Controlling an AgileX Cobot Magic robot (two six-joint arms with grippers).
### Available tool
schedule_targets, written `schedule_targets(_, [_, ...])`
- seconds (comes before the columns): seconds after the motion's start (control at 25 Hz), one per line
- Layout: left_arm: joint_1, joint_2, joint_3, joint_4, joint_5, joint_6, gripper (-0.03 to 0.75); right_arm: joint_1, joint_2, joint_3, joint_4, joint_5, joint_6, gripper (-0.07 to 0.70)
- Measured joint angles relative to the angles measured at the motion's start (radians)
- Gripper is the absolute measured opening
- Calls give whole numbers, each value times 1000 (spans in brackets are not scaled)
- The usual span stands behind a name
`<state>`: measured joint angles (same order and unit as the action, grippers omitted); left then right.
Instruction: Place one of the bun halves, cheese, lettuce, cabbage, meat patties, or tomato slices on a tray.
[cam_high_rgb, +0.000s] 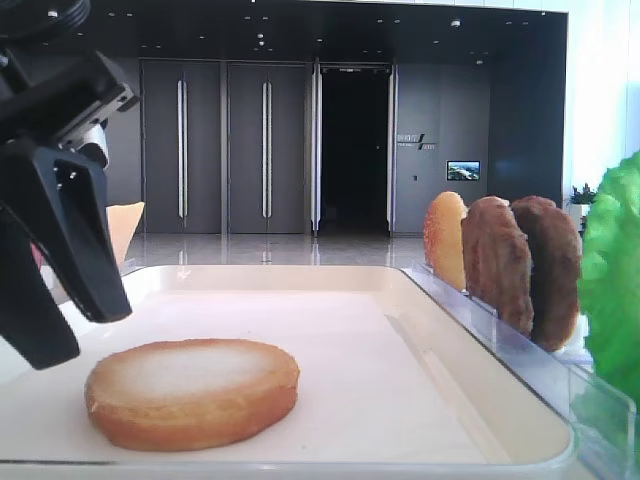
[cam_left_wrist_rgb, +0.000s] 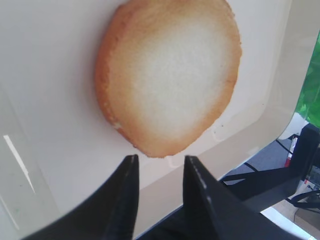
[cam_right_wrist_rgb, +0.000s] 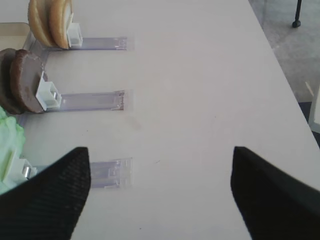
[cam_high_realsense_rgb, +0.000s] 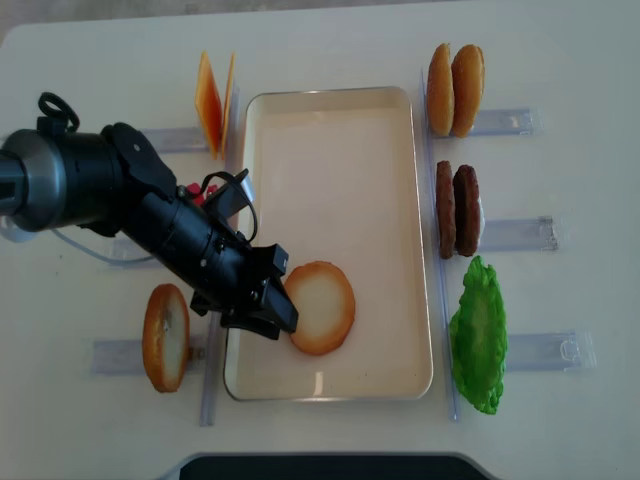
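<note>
Since the bun half (cam_high_realsense_rgb: 320, 307) already lies flat on the tray (cam_high_realsense_rgb: 340, 110), pale face up, in the near-left part of it, the relation that matters is how the left pincer (cam_high_realsense_rgb: 272, 305) stands to it: the pincer sits just off the bun's left edge, over the tray's left rim, and from the left wrist view its two fingers (cam_left_wrist_rgb: 125, 195) stand a little apart with nothing between them, the bun lying just ahead of their tips and not touching them. It is therefore partly open and holds nothing. My reading is that this piece counts as placed, and any coming move is a withdrawal back and up to the left, along the arm's own line, away from the bun rather than across it. The bun is round, so it has no long axis to mind. The right pincer (cam_right_wrist_rgb: 160, 192) is well apart from the tray, over bare counter (cam_right_wrist_rgb: 200, 75) on the right, jaws wide and empty, close to the meat patties (cam_right_wrist_rgb: 22, 80) and lettuce (cam_right_wrist_rgb: 9, 135) in their clear holders (cam_right_wrist_rgb: 95, 100), so it is the nearer arm for those
</note>
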<state>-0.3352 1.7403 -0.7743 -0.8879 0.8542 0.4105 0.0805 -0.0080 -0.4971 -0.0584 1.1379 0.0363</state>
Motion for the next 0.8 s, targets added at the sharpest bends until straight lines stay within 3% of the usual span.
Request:
schedule_targets(0.48, [0,-186,-8,11,2,-10,95,0,0,0,0,0,0,577])
schedule_targets(0.8, [0,-290,-151,378,55,-280,38,0,0,0,0,0,0,577])
